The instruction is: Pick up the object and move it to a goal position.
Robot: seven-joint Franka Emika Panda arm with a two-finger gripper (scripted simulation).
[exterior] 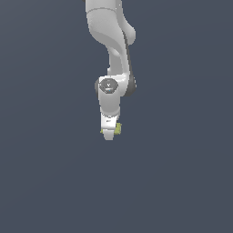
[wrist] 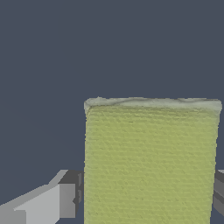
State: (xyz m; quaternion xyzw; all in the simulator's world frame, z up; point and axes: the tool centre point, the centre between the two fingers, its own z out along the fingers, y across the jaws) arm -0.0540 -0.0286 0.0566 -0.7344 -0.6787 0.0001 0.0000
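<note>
You have the pickup not yet done: the gripper (exterior: 108, 133) has its jaws open around the olive block (wrist: 151, 162), and no goal marker shows, so the move remains.

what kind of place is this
Likely a bare simulated test scene, not a real room: a flat grey-blue backdrop, one white arm, and its gripper around a yellow-green block.
</note>
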